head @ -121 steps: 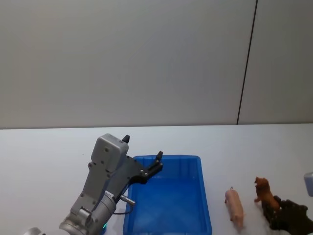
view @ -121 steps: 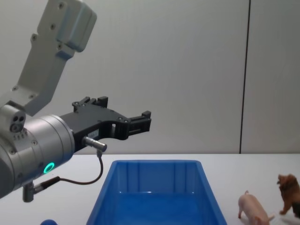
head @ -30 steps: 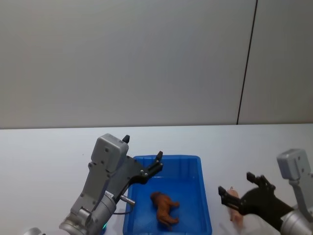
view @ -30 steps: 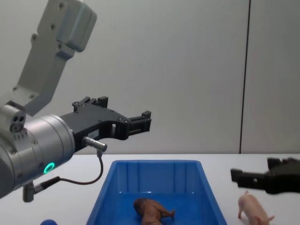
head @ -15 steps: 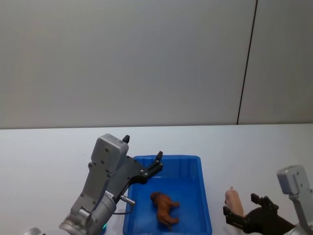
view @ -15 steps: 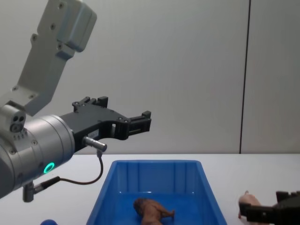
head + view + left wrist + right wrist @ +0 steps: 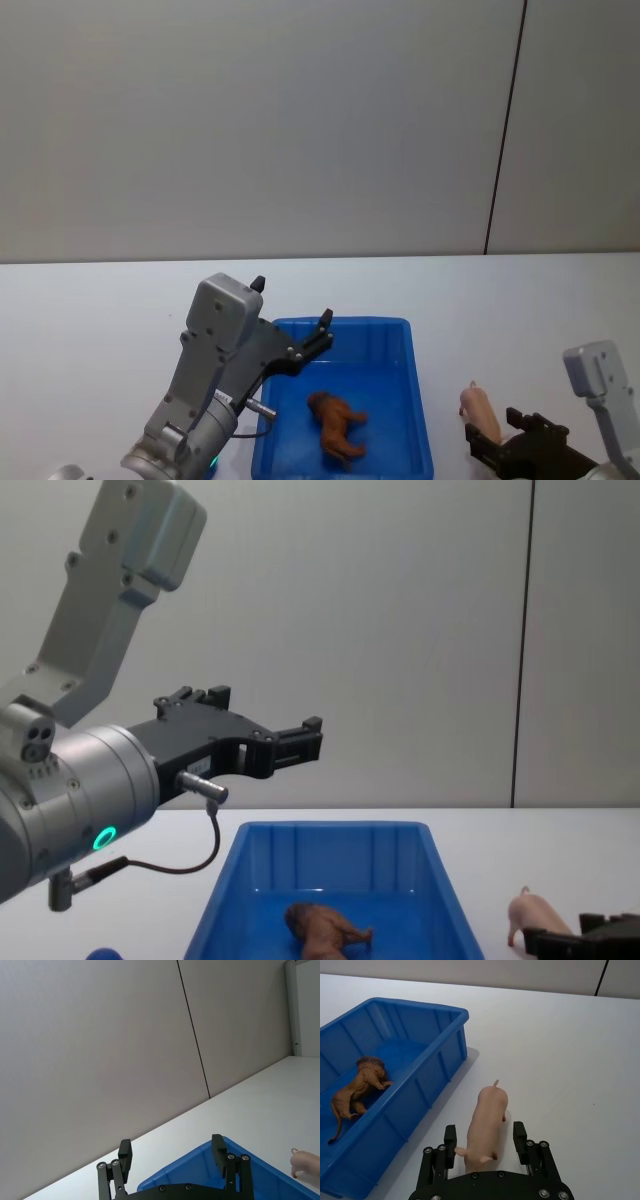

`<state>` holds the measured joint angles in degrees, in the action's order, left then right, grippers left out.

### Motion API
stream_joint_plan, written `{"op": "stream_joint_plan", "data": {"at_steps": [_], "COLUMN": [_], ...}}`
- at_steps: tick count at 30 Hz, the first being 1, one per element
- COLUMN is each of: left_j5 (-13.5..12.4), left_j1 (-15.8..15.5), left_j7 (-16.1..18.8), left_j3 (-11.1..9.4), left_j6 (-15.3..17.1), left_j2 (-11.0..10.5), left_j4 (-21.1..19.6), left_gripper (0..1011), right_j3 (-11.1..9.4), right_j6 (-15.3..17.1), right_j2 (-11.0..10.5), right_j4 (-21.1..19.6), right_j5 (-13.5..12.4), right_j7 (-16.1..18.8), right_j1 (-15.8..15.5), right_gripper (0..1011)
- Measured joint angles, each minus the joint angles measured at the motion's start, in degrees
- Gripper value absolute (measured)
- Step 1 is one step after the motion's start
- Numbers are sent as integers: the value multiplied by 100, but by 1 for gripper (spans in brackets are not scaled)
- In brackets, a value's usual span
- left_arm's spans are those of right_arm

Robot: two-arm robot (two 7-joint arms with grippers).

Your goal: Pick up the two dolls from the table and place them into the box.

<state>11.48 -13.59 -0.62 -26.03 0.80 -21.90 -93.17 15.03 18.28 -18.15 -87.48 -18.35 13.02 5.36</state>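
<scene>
Fingers [image 7: 450, 1146] of right gripper [image 7: 485, 1132], spread, flank the pale pink pig [image 7: 487, 1112]; left gripper [image 7: 171, 1146] spread.

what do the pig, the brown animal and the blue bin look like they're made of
Pig: likely moulded plastic or soft vinyl, judging by its smooth, matte pink surface; the open right hand straddles it.
Brown animal: probably similar plastic, with its surface sculpted into shaggy fur and coloured reddish brown.
Blue bin: rigid plastic, slightly glossy, with ribbed walls and a lipped rim.
</scene>
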Motion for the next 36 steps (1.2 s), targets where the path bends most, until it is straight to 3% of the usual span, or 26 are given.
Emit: {"op": "stream_joint_plan", "data": {"at_steps": [4, 5, 12, 29, 36], "left_j5": [0, 0, 0, 0, 0], "left_j1": [0, 0, 0, 0, 0], "left_j7": [0, 0, 0, 0, 0], "left_j3": [0, 0, 0, 0, 0], "left_j6": [0, 0, 0, 0, 0], "left_j2": [0, 0, 0, 0, 0], "left_j4": [0, 0, 0, 0, 0], "left_gripper": [1001, 1001, 1002, 1001, 1001], "right_j3": [-4, -6, -15, -53, -53], "right_j6": [81, 109, 175, -117, -245], "right_j2": [31, 39, 63, 48, 74], "right_j4": [74, 94, 158, -113, -383], "right_j5": [-49, -67, -116, -8, 88], "right_j7": [-5, -5, 5, -40, 167], "right_j1": [54, 69, 120, 175, 322], "right_gripper": [616, 549, 381, 372, 372]}}
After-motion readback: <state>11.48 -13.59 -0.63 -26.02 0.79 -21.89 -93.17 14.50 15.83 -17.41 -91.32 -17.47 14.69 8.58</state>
